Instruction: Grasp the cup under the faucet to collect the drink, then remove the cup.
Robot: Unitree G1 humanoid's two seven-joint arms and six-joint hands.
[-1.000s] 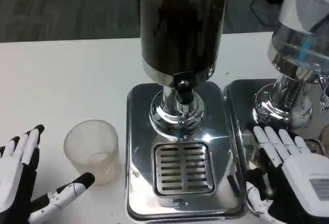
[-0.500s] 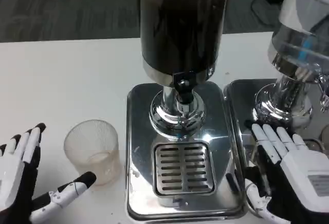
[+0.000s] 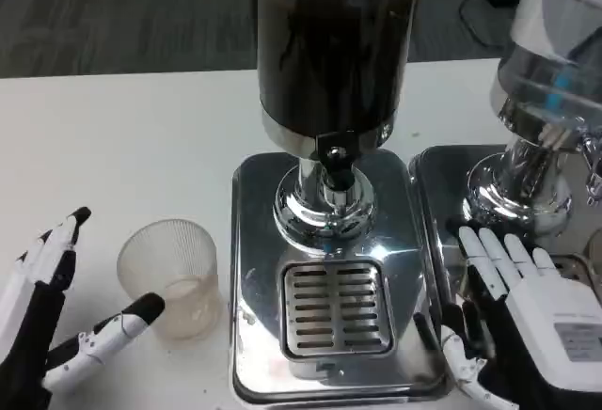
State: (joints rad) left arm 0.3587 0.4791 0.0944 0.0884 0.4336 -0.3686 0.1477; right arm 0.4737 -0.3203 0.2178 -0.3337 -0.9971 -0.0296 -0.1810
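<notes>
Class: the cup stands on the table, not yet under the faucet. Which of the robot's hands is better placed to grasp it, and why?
Probably the left hand. It hovers open beside the cup, its thumb reaching in front of it. The right hand sits beyond the dispenser's drip tray, far from the cup.

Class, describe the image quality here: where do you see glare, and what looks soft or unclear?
Head view: bright glare on the chrome dispenser base; the translucent cup looks soft-edged; the dark tank shows little detail; overall slightly blurry.
</notes>
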